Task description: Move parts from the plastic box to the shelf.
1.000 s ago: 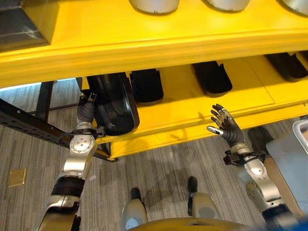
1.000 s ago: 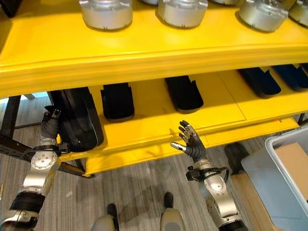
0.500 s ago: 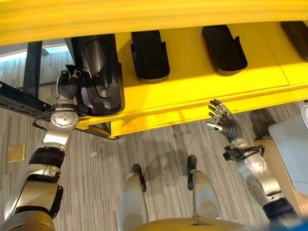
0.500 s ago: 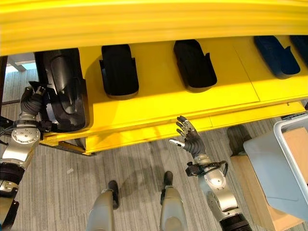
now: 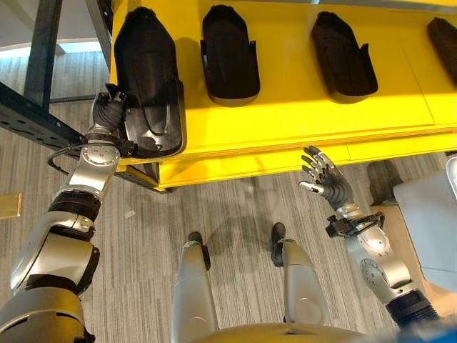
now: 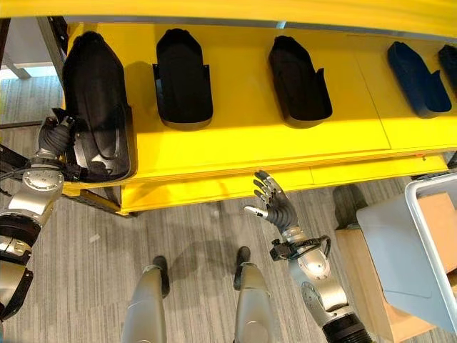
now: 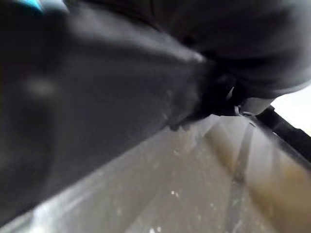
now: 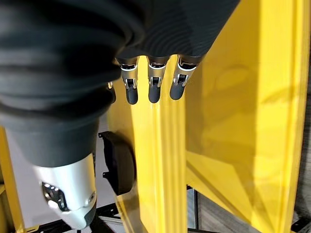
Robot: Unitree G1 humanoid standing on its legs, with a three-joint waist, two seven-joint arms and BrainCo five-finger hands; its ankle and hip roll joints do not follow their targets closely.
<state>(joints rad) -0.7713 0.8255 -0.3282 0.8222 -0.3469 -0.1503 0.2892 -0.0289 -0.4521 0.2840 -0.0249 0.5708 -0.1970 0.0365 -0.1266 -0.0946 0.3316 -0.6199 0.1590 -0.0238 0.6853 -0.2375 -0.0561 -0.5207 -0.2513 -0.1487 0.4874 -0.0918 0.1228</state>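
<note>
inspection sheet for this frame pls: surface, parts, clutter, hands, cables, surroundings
Surface: yellow shelf, lower level, holding a row of parts.
Job's things: large black part at the shelf's left end, its near end overhanging the front edge; further black parts lie spaced along the shelf. Plastic box, grey, on a brown box at the right.
Clutter: nothing seen.
Hands: left hand curled on the large black part's left edge; right hand open, holding nothing, in front of the shelf edge.
Cables: black cable looped near the left wrist.
Surroundings: grey striped floor; dark metal frame left of the shelf.

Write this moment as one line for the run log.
left hand: shut on black part at shelf edge | right hand: open, empty
</note>
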